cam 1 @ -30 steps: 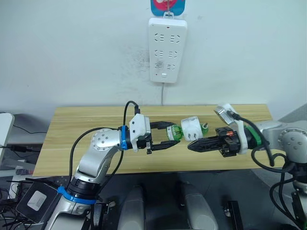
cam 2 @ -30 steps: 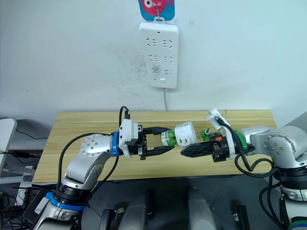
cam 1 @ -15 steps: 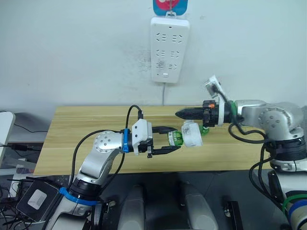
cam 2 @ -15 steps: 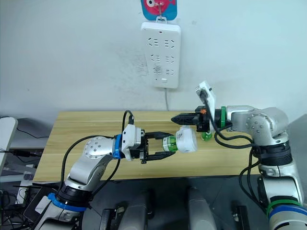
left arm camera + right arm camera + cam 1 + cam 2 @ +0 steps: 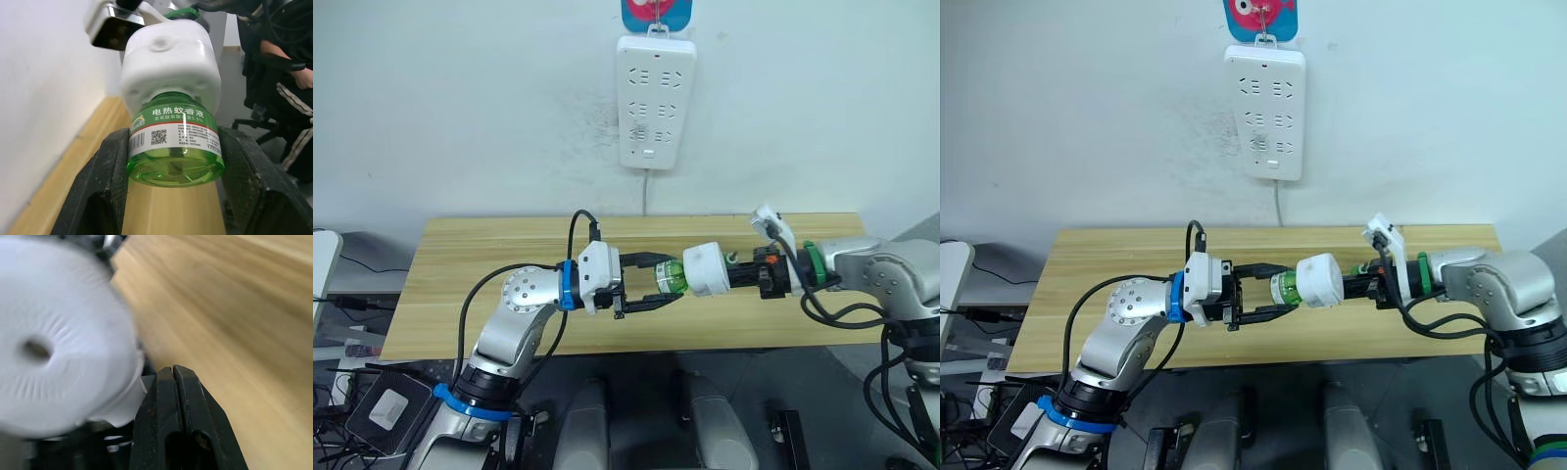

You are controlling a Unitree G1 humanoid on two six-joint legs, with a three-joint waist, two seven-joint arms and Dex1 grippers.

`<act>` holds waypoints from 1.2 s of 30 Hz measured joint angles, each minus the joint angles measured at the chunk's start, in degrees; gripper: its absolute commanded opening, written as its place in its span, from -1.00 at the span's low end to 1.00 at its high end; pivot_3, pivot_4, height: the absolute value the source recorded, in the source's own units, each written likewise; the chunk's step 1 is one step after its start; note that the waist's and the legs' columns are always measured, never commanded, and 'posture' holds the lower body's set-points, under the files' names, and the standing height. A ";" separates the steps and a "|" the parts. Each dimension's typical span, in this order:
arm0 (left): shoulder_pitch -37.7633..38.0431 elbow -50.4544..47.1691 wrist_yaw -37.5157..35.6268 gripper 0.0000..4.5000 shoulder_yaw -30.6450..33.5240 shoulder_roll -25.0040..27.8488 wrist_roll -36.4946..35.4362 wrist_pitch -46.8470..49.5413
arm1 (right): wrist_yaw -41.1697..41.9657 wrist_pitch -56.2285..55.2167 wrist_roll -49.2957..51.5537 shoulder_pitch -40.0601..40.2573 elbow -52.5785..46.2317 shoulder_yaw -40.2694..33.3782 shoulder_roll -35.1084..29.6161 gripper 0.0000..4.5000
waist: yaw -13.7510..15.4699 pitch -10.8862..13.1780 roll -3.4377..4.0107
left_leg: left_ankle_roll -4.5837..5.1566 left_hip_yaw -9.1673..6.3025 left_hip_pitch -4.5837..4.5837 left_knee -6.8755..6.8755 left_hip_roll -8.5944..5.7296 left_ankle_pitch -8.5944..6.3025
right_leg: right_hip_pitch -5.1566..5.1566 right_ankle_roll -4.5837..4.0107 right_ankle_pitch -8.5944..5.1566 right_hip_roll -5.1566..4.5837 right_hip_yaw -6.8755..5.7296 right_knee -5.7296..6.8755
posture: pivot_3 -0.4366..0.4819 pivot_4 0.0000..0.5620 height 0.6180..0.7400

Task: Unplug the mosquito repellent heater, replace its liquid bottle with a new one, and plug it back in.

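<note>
The mosquito repellent heater (image 5: 707, 269), a small white rounded unit, is held in the air above the table with its green liquid bottle (image 5: 670, 276) still in it. My left gripper (image 5: 667, 278) is shut on the bottle (image 5: 173, 152), one black finger on each side of the bottle's base. My right gripper (image 5: 737, 278) is level with the heater, at the end away from the bottle. In the right wrist view its fingers (image 5: 172, 382) are pressed together right beside the heater (image 5: 58, 347). I cannot tell whether they touch it.
The white power strip (image 5: 655, 103) hangs on the wall above the wooden table (image 5: 489, 264). A small green thing (image 5: 732, 258) lies on the table behind the heater. A person in dark clothes (image 5: 283, 73) sits off the table's end.
My right gripper dropped from above and behind the heater to level with it, at its far end. The left gripper kept hold of the bottle and barely moved.
</note>
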 measured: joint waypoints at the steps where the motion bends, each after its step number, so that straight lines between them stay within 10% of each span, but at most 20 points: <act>1: -0.10 0.27 0.39 0.00 0.17 0.01 0.11 -0.41 | -0.29 2.36 2.29 0.46 -1.45 -1.38 0.11 -0.98 | 0.00 0.00 0.00 | 0.00 -0.01 0.00 0.00 0.00 0.00 | 0.00 0.00 0.00 0.00 0.00 0.00 | -0.26 0.13 1.00; 6: -0.05 1.73 0.87 0.00 -0.91 -0.26 1.87 -0.44 | -4.23 7.72 9.81 2.23 -7.51 -5.97 3.26 -0.98 | -0.06 0.00 0.00 | 0.00 -0.03 0.00 -0.01 0.00 0.00 | 0.02 0.05 -0.03 0.02 -0.01 -0.01 | -0.28 0.14 1.00; 16: 4.26 4.85 7.09 0.00 2.14 0.18 3.81 0.70 | -1.99 -20.15 -10.59 24.22 -9.70 -4.85 -6.46 -0.98 | 0.16 0.00 -0.01 | 0.00 0.07 0.07 0.00 0.02 0.00 | 0.04 0.32 -0.19 0.01 0.04 -0.08 | -0.31 0.13 1.00; 30: 12.78 5.59 20.45 0.00 6.12 -1.29 8.59 0.70 | -10.08 -36.43 -19.14 37.74 -14.71 -8.63 4.09 0.99 | -0.03 -0.01 -0.01 | -0.02 0.09 0.12 0.02 -0.01 0.00 | 0.11 0.32 -0.18 -0.02 0.08 -0.07 | -0.28 0.09 1.00; 36: 12.09 5.63 20.38 0.00 6.21 -0.21 8.59 0.69 | -11.69 -37.23 -19.81 35.21 -14.12 -7.75 6.99 0.99 | -0.01 -0.01 -0.01 | -0.02 0.05 0.11 -0.04 0.00 0.00 | 0.09 0.31 -0.19 0.00 0.05 -0.07 | -0.26 0.09 1.00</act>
